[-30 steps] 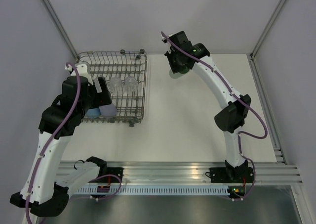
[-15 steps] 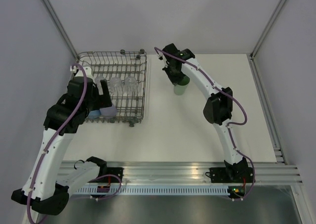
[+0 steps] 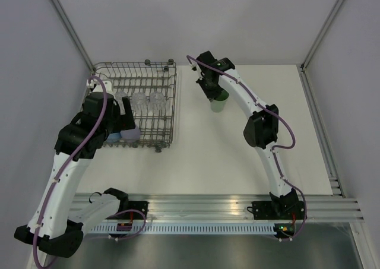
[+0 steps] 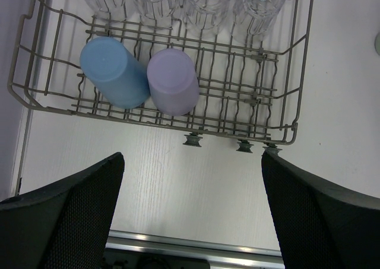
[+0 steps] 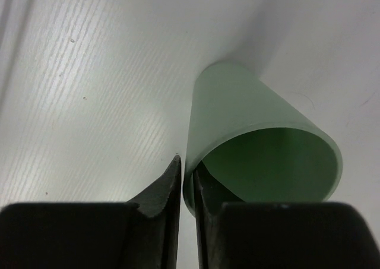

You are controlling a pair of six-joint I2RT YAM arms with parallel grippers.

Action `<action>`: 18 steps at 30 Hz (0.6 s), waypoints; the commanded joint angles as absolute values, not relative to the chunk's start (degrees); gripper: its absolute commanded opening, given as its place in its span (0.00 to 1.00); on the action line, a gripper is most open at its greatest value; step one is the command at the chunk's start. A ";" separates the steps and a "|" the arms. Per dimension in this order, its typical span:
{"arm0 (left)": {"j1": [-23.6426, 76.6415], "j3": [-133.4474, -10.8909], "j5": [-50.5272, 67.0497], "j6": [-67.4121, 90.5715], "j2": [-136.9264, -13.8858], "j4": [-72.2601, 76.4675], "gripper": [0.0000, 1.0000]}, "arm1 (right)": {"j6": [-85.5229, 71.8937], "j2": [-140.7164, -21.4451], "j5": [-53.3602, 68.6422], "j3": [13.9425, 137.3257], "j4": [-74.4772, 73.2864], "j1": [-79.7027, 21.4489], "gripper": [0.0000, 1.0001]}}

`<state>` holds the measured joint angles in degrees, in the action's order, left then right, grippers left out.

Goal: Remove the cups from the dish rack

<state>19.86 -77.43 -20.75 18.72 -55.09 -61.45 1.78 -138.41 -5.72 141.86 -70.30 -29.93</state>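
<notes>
1. Right end effector (image 5: 187, 167): narrow, pinching the rim of the pale green cup (image 5: 255, 120), which stands on the bench (image 3: 237, 156) right of the dish rack (image 4: 237, 86).
2. Left end effector (image 4: 190, 221): wide, above the rack's near edge.
3. Blue cup (image 4: 116, 72), lavender cup (image 4: 172, 81): inside the rack.

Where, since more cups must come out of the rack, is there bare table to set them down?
Bare table: the wide stretch right of the pale green cup, the gap between that cup and the dish rack, and the strip along the rack's near side. Crowded: inside the rack, blue cup and lavender cup side by side.
</notes>
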 commanded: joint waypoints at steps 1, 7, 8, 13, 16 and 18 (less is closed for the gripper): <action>19.95 -77.52 -21.18 16.79 -55.37 -61.70 1.00 | 2.29 -138.87 -6.68 144.40 -70.23 -29.97 0.25; 19.95 -76.64 -21.53 17.49 -56.34 -61.00 1.00 | 1.85 -134.30 -7.82 144.58 -68.29 -30.06 0.47; 19.95 -76.47 -21.62 17.58 -56.77 -60.65 1.00 | 1.76 -132.64 -8.17 144.41 -68.03 -30.06 0.48; 19.95 -75.15 -22.59 19.42 -57.48 -58.80 1.00 | 1.76 -127.63 -9.58 142.92 -67.06 -29.97 0.61; 19.95 -74.53 -23.73 20.65 -57.57 -57.13 1.00 | 1.50 -122.71 -9.67 140.63 -65.31 -29.97 0.84; 19.95 -73.39 -23.90 21.09 -57.22 -55.03 1.00 | 1.14 -118.14 -9.58 137.91 -63.55 -29.97 0.98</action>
